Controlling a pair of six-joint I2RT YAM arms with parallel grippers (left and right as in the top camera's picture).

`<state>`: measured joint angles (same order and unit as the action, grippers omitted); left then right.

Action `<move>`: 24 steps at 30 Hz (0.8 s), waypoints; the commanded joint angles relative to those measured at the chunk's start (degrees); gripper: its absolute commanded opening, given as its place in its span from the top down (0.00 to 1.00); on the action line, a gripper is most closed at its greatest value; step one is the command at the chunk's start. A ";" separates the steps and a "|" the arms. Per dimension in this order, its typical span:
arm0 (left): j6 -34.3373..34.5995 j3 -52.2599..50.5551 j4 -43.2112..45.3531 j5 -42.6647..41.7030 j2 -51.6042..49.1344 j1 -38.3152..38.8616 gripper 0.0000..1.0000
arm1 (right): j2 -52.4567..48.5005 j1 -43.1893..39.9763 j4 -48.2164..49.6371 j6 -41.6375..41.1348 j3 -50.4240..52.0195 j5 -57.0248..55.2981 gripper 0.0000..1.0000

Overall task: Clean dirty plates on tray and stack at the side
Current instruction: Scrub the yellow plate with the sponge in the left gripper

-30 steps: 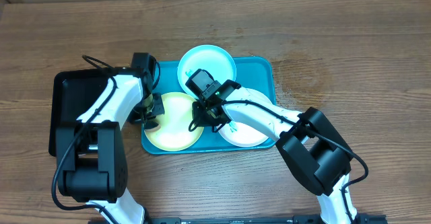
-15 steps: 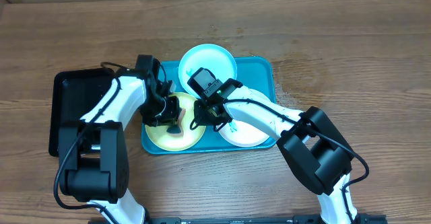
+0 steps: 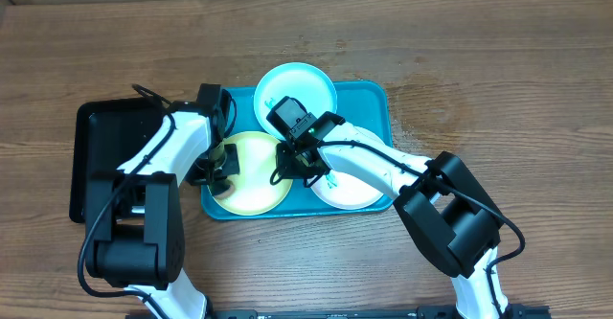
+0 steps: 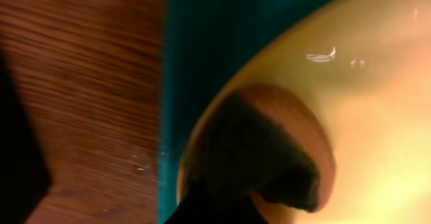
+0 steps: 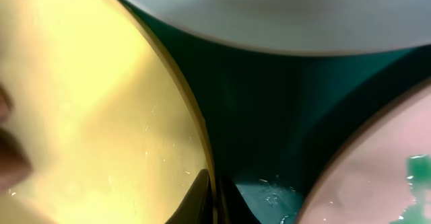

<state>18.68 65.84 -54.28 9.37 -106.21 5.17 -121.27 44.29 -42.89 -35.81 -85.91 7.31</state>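
Note:
The turquoise tray [image 3: 372,99] holds three plates. The yellow-green plate [image 3: 254,180] lies at its front left, the pale blue plate [image 3: 308,81] at the back, and the white plate [image 3: 352,193] at the front right, largely under my right arm. My left gripper [image 3: 218,164] is shut on a brown sponge [image 4: 286,143] that presses on the yellow-green plate's [image 4: 377,116] left rim. My right gripper [image 3: 289,164] is shut on that plate's right rim [image 5: 202,150], one jaw on each side. A green smear [image 5: 419,169] shows on the white plate [image 5: 377,163].
A smaller black tray [image 3: 96,156] lies left of the turquoise tray, under my left arm. Bare wooden table [image 3: 498,89] stretches to the right and behind. The pale blue plate's edge [image 5: 269,15] overhangs close to my right gripper.
My left gripper swept the sponge towards the middle of the yellow-green plate, then came back to its left rim. The right gripper has kept still on the plate's right rim.

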 commanded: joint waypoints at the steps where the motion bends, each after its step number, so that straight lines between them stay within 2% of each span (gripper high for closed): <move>1: 5.79 5.57 0.04 10.86 -0.66 -0.74 0.96 | -0.42 -0.92 -0.92 0.70 0.39 -2.19 0.96; 4: 5.73 8.98 1.25 4.94 -0.63 -0.59 0.96 | -0.42 -0.92 -0.87 0.90 0.39 -2.16 0.96; 9: 2.01 9.44 6.43 -13.79 -0.74 -0.59 0.96 | -0.42 -0.92 -0.68 0.90 0.39 -2.16 0.96; 12: 1.95 8.31 8.68 -21.49 -1.01 -0.55 0.96 | -0.42 -0.92 -0.66 0.90 0.39 -2.16 0.96; 20: 1.90 4.37 13.53 -27.21 -3.58 0.76 0.96 | -0.42 -0.92 0.22 0.90 0.39 -2.14 0.96; 24: 1.27 4.00 13.90 -26.47 -5.46 1.09 0.96 | -0.42 -0.92 0.11 0.90 0.39 -2.14 0.96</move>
<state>21.91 70.83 -40.29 -14.52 -109.75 5.65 -121.27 43.94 -42.96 -35.53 -85.91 7.18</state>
